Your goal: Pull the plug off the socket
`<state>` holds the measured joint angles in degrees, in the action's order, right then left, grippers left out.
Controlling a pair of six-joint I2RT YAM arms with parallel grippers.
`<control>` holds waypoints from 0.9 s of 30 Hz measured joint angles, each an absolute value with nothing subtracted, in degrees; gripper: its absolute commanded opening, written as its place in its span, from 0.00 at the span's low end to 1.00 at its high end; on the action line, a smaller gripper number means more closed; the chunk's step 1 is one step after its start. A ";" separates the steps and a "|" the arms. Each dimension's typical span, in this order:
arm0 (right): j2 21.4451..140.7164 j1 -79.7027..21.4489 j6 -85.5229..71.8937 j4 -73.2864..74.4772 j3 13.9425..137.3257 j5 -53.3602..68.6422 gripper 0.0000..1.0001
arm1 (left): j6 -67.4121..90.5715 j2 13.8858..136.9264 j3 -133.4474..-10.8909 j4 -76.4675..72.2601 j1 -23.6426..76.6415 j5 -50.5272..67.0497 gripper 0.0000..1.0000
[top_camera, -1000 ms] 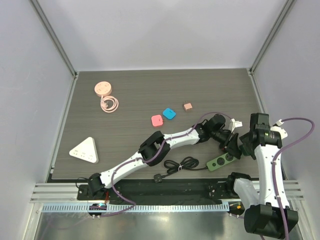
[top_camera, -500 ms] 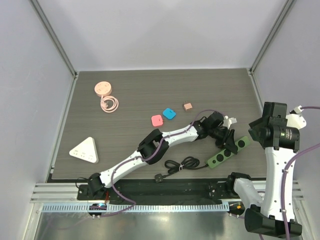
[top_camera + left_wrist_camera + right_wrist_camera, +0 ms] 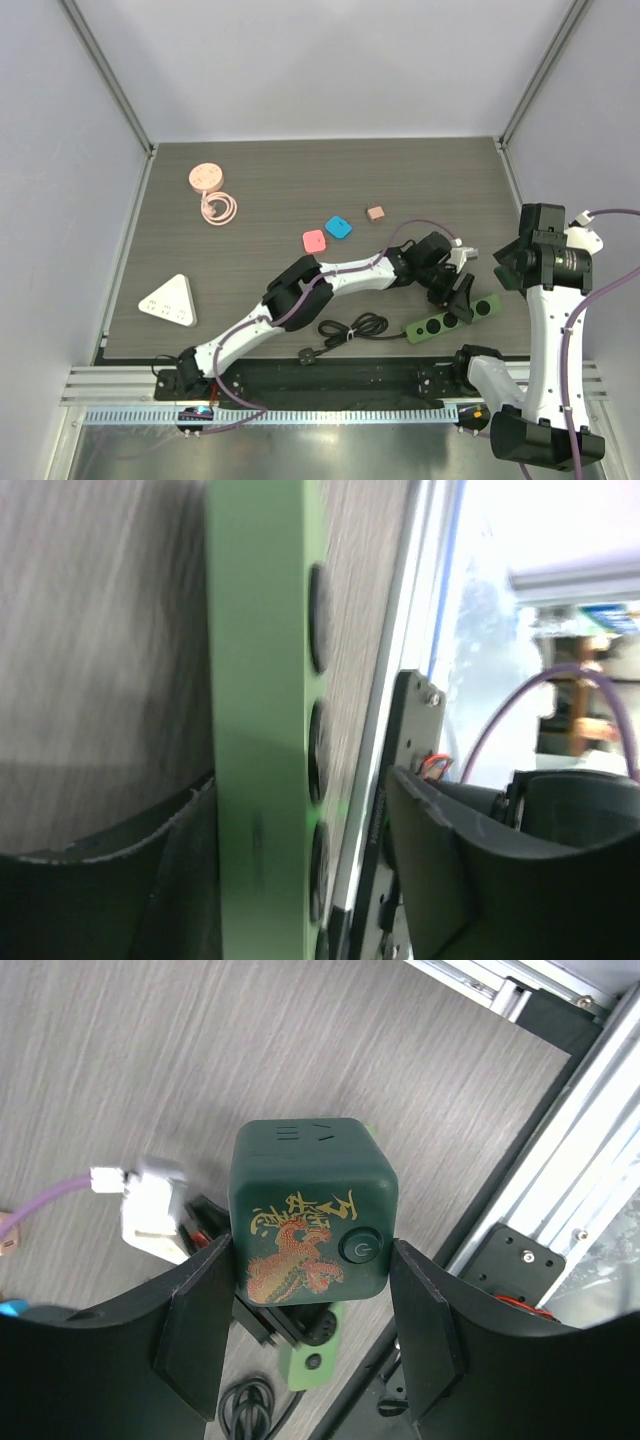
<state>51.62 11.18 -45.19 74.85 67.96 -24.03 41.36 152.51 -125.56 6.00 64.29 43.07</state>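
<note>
The socket is straddled across its long green body by the L gripper. In the L wrist view one finger is set against the socket's back. The other finger is kept off the outlet face, w/ a strip of table seen betw. them. That pincer is thus slackened, not clamped. Whether the socket lies flat can't be told.

The plug, a dark green cube w/ a gold dragon and a round button, is held up, apart from the socket. It is clenched betw. the fingers of the R gripper.

The black cord is coiled just beside the socket's end, on the L-arm side. A pink pad and a blue pad are seen well apart from the socket, further back on the same side.
</note>
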 measured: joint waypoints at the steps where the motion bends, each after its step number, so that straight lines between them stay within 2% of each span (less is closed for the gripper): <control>1: 51.62 11.16 -45.12 74.54 68.01 -23.77 0.01 | 40.07 151.17 -124.18 6.72 64.53 41.91 0.66; 7: 51.90 11.03 -45.12 72.88 67.70 -21.74 0.01 | 32.86 142.52 -114.21 10.44 64.58 33.30 0.68; 16: 56.49 11.03 -44.99 64.05 62.59 -15.81 0.01 | 30.57 125.10 -95.09 4.82 53.52 27.20 0.68; 23: 59.00 7.60 -44.27 40.32 48.84 -5.48 0.01 | 29.47 108.81 -77.91 -4.71 45.30 25.41 0.68; 27: 65.30 1.87 -44.77 25.19 44.62 -3.29 0.01 | 31.79 105.47 -69.32 -14.31 42.00 27.29 0.68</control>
